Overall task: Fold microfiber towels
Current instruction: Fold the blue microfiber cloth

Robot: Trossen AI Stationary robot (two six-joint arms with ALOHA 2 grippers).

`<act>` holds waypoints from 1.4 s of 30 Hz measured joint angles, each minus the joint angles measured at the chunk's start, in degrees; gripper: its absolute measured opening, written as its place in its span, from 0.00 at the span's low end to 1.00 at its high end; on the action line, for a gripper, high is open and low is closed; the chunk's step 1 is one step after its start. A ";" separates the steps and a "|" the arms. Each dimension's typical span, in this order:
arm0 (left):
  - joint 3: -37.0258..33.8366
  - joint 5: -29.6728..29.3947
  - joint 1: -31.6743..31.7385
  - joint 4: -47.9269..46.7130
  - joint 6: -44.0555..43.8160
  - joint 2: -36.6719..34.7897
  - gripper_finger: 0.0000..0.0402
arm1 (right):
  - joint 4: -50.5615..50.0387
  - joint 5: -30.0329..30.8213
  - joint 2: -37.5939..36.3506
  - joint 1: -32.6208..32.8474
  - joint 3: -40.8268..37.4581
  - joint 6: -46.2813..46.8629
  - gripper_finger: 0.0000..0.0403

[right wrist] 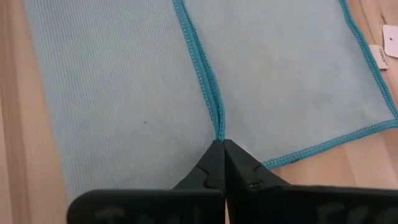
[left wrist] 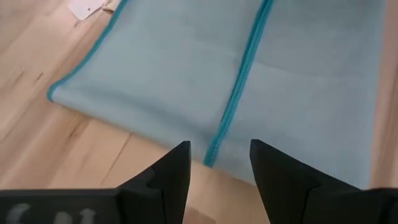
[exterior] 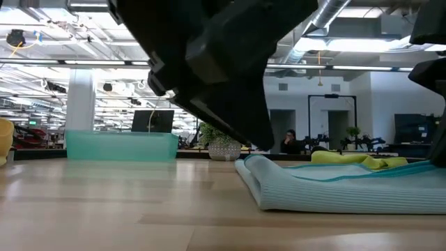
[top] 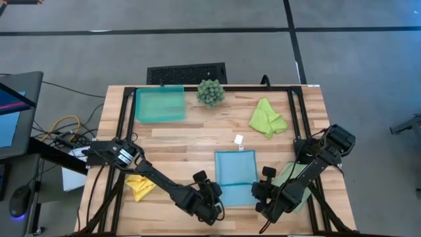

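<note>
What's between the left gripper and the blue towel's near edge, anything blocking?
Nothing visible. The left gripper sits open right at the light blue towel, with the towel's edge under its fingers. The right gripper is shut at the towel's hem on the other side.

Pale sage towel (top: 287, 179) mostly hidden under right arm. Yellow towel (top: 139, 187) partly covered by left arm. Low view: left arm blocks upper centre; blue towel (exterior: 348, 185) cut off at right edge.

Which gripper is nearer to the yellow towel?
Left. The left gripper hovers, open, at the light blue towel's near left edge, closer to the yellow towel. The right gripper, shut, sits at the blue towel's right edge.
</note>
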 joint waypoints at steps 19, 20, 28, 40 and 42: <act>-4.92 5.62 1.95 6.85 -0.48 -0.04 0.30 | 0.03 -0.04 0.00 0.80 0.00 -0.20 0.03; -4.91 5.31 1.93 7.02 -0.27 -0.04 0.27 | 0.02 -0.04 0.00 0.80 0.02 -0.23 0.03; -4.90 4.71 1.44 7.06 0.86 -0.16 0.02 | -0.22 -0.02 0.00 0.86 0.02 -0.37 0.03; 2.30 5.10 -0.85 4.05 6.16 -0.48 0.01 | -4.84 -0.28 0.00 3.46 4.09 -0.17 0.03; 3.71 5.10 -0.93 1.24 6.20 -0.52 0.01 | -6.56 0.67 -0.02 3.63 4.98 -0.20 0.02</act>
